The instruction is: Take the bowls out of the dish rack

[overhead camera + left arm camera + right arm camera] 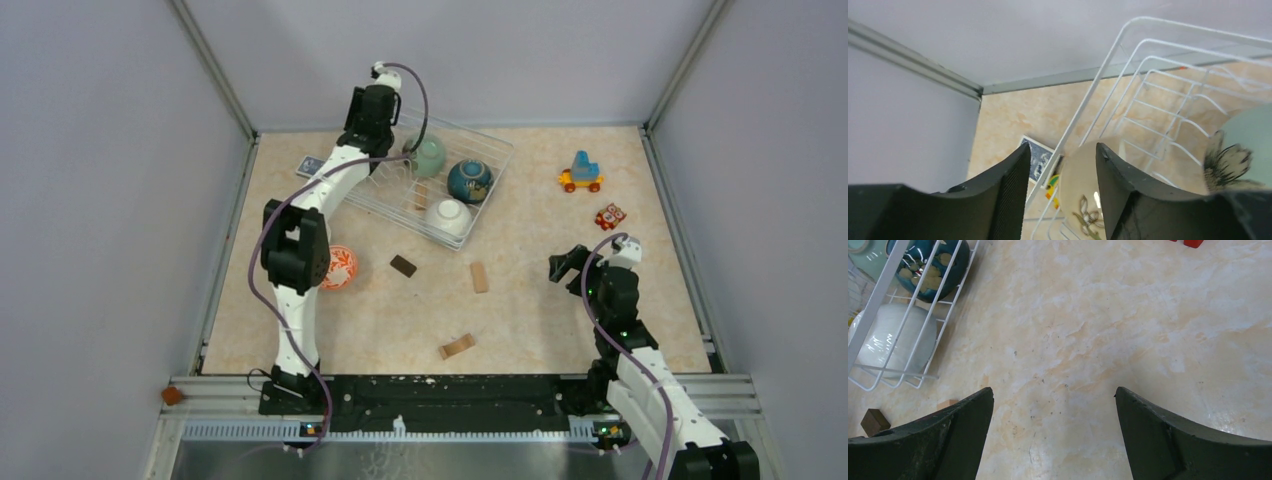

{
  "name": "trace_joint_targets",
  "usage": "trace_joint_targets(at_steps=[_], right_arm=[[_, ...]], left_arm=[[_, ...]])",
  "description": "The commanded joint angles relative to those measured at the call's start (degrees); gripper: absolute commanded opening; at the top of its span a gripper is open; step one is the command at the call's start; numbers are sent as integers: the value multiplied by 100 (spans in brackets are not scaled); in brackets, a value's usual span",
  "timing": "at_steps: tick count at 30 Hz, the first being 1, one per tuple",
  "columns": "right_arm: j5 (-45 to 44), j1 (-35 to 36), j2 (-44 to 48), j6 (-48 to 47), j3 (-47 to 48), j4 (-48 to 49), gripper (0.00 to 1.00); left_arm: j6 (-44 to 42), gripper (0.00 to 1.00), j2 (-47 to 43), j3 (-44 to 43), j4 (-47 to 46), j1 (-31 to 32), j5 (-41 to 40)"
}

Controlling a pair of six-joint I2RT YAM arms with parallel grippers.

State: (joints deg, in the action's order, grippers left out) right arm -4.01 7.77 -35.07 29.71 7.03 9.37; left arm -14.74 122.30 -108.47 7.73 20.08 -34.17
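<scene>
The wire dish rack [492, 160] stands at the back centre. It holds a mint green bowl [431, 156], a dark blue bowl [469, 181] and a white bowl [448, 217]. The white bowl with orange-red pattern [340, 267] sits on the table by the left arm. My left gripper [385, 148] is open over the rack's far left corner. In the left wrist view a beige bowl [1079, 186] with a flower drawing and a rack wire [1083, 112] lie between its fingers [1063, 156]. My right gripper [565, 265] is open and empty over bare table [1053, 390].
A blue card [310, 165] lies left of the rack. A wheeled toy [582, 175] and a red toy [610, 216] sit at the back right. A dark block [403, 265] and wooden blocks [480, 277] [456, 346] lie mid-table. Walls enclose the table.
</scene>
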Motion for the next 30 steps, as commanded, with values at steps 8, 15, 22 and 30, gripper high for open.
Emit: trace_joint_targets(at_steps=[8,15,22,30], right_arm=[[-35,32,-9,-40,159,136,91],[-18,32,-9,-40,163,136,91],[-4,32,-55,-62,184,147,91],[-38,32,-65,-47,184,138,90]], left_arm=[[869,54,-857,253,173,-14,104],[886,91,-736,158,659,-38,311],[161,79,-233,62,742,-98,32],[-108,76,407,-367,916,-133,-265]])
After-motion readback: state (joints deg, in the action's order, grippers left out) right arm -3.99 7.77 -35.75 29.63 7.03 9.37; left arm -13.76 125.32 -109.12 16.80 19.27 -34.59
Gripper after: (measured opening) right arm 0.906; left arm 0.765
